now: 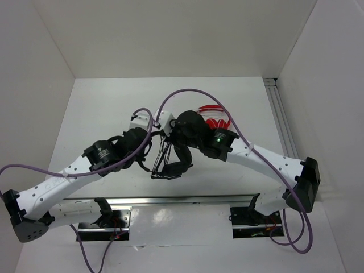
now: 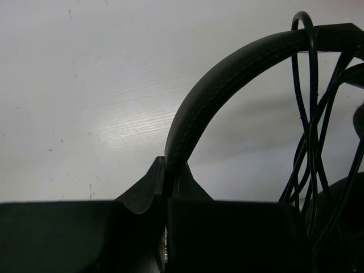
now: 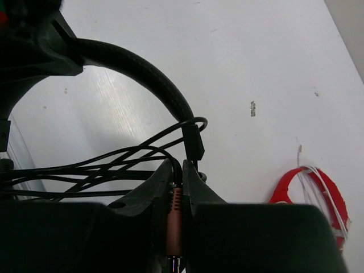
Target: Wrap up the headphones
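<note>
No legible words, brands or numbers. Only a small round white emblem [image 1: 104,152] on a black arm joint [image 1: 94,161], behind the left end effector [image 2: 169,170], too tiny to read.

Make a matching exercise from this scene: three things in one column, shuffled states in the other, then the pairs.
Column one:
1. left gripper
2. right gripper
3. red-and-white headphones

Column two:
A. lying on the table, ungripped
B. clamped on the black headband
C. clamped on the thin black cable

Pairs: 1-B, 2-C, 3-A
</note>
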